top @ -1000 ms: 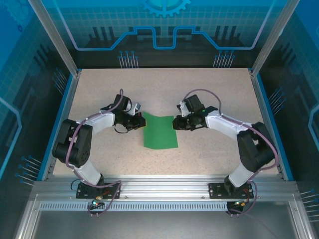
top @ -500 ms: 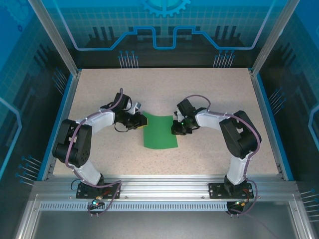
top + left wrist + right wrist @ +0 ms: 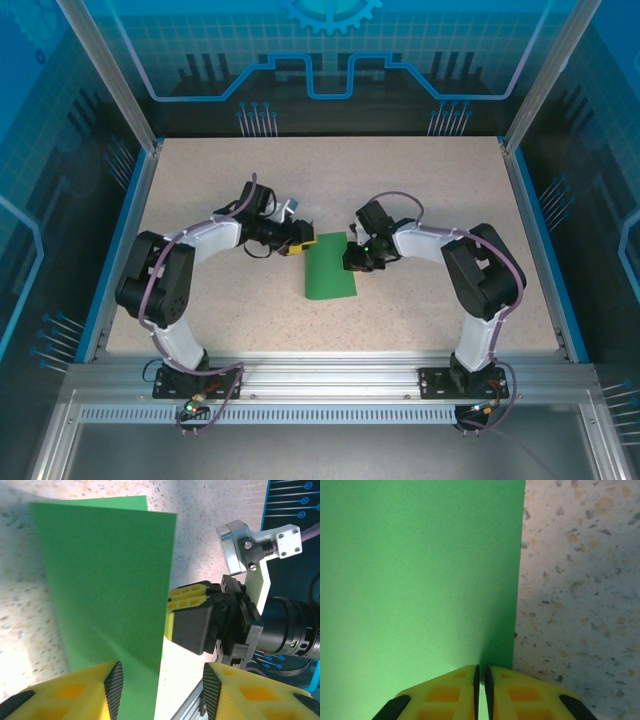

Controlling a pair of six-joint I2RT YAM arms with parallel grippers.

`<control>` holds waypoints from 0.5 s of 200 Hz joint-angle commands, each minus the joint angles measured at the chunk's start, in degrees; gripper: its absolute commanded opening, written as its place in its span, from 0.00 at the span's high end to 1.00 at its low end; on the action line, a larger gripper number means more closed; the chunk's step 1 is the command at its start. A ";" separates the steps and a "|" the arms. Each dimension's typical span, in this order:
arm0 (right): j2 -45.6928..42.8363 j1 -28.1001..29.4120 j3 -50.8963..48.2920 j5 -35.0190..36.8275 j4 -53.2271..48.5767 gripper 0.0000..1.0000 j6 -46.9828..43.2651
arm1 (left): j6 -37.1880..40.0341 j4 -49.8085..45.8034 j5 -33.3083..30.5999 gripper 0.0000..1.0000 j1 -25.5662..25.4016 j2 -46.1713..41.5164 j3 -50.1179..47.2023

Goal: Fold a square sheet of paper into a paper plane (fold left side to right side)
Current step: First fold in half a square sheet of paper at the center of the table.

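Observation:
The square sheet of paper (image 3: 331, 268) lies on the speckled table as a narrow bright green rectangle, its left side laid over to the right. My left gripper (image 3: 297, 240) is at the sheet's upper left corner. In the left wrist view its jaws (image 3: 162, 680) stand open, and the free edge of the top flap (image 3: 100, 570) runs between the fingers, gripped by neither. My right gripper (image 3: 351, 257) is at the sheet's right edge. Its fingers (image 3: 481, 672) are shut, tips down on the green paper (image 3: 420, 570) close to that edge. The right gripper's yellow fingers (image 3: 186, 596) also show beside the flap.
The bare speckled table (image 3: 330, 180) spreads around the sheet, bordered by blue side rails (image 3: 128, 220) and the aluminium frame (image 3: 330, 375) at the near edge. Both arms arch in from the front corners. Blue patterned walls (image 3: 320, 50) enclose the back and sides.
My left gripper swung right, carrying the sheet's left side over, so the green shape is now narrower. Its jaws opened and let go. The right gripper settled at the right edge.

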 commanded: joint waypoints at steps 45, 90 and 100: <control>-9.30 -2.15 -5.63 -1.95 7.19 0.70 1.18 | -3.31 2.74 -0.10 0.67 -1.66 5.56 4.30; -14.70 -3.81 -9.68 -10.75 15.56 0.50 2.71 | -2.80 1.70 -2.40 0.88 -2.36 6.45 4.70; -14.22 -3.74 -9.21 -13.20 16.57 0.47 3.26 | -2.70 1.48 -2.62 0.91 -2.58 6.61 4.78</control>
